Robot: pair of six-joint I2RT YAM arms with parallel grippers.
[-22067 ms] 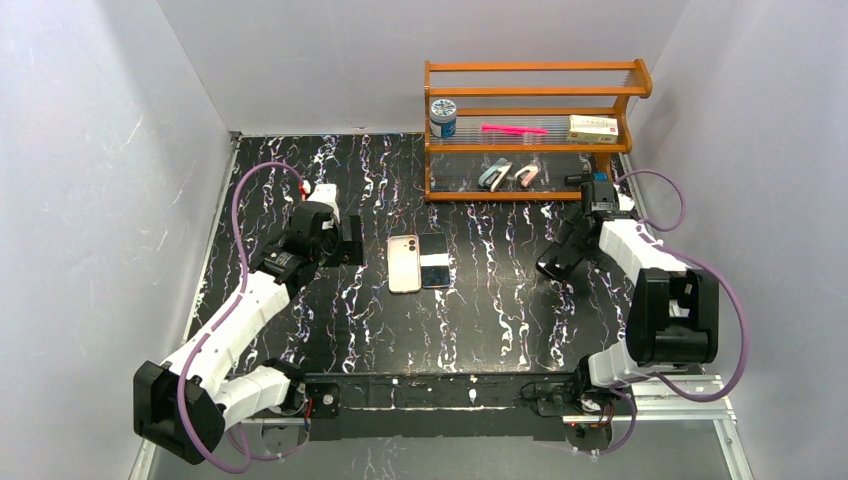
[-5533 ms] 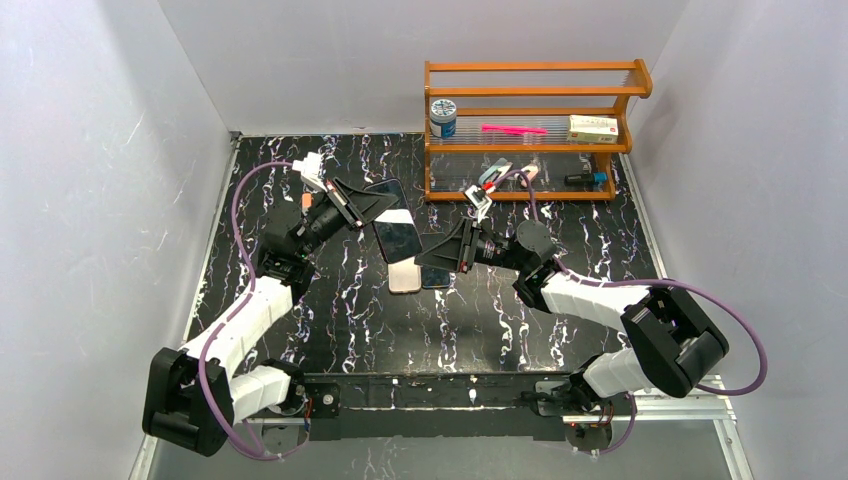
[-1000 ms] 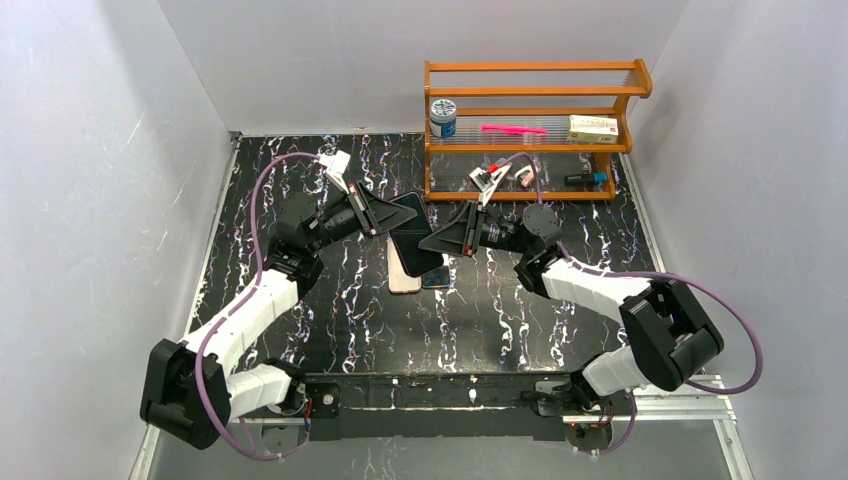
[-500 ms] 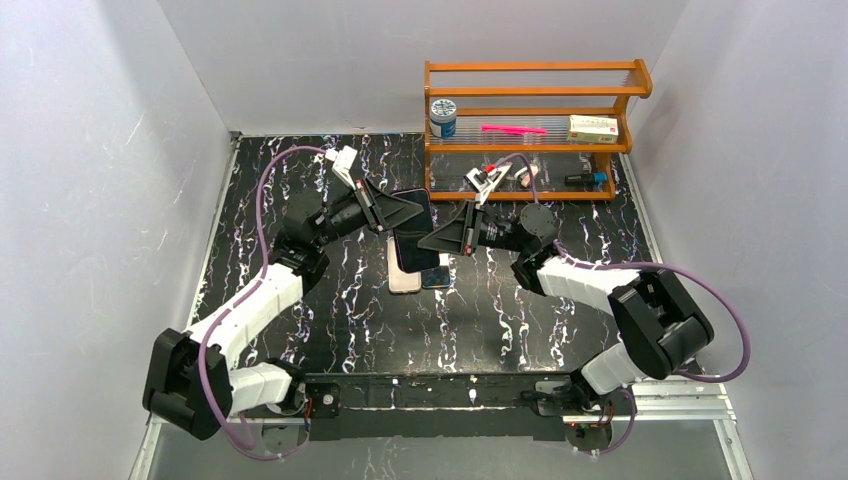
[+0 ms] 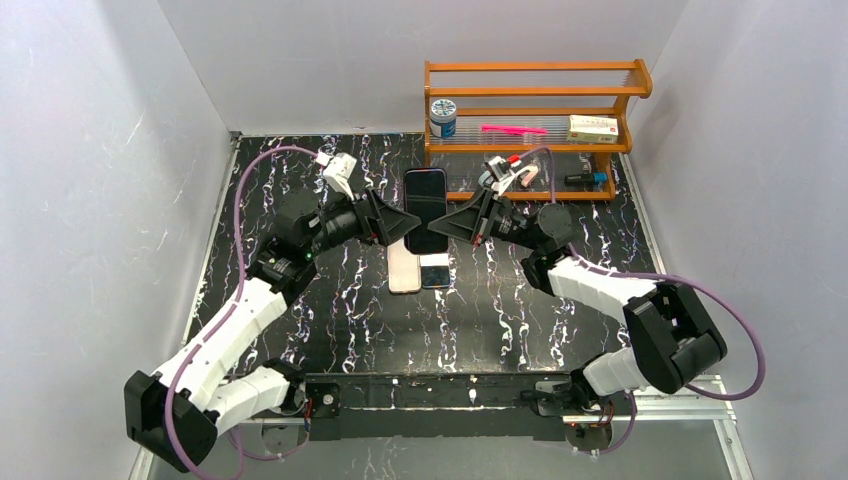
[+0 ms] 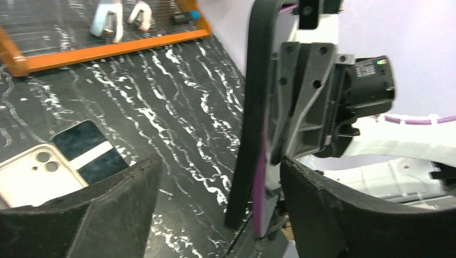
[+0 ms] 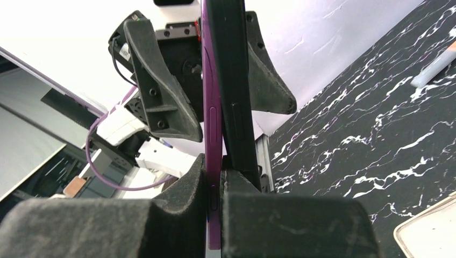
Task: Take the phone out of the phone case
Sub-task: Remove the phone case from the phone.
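The phone (image 5: 425,208) stands on edge above the table, between my two grippers. The right wrist view shows its purple body (image 7: 211,123) pinched between the fingers of my right gripper (image 7: 214,172), which is shut on it. The black phone case (image 7: 234,80) lies against the phone's side and ends on top of one right finger. From the left wrist, the case (image 6: 253,107) and the purple edge (image 6: 259,188) stand between the wide-apart fingers of my left gripper (image 6: 219,161), touching neither. That left gripper (image 5: 410,222) is open; my right gripper (image 5: 447,225) faces it.
A white-backed phone (image 5: 403,270) and a dark phone (image 5: 435,270) lie side by side on the black marbled table under the held phone. A wooden shelf (image 5: 530,150) at the back holds a jar (image 5: 442,117), a pink item (image 5: 512,129) and a box (image 5: 593,127).
My left gripper has opened and let go of the cased phone. The right gripper has shut on it, and the phone now stands straighter and further toward the shelf.
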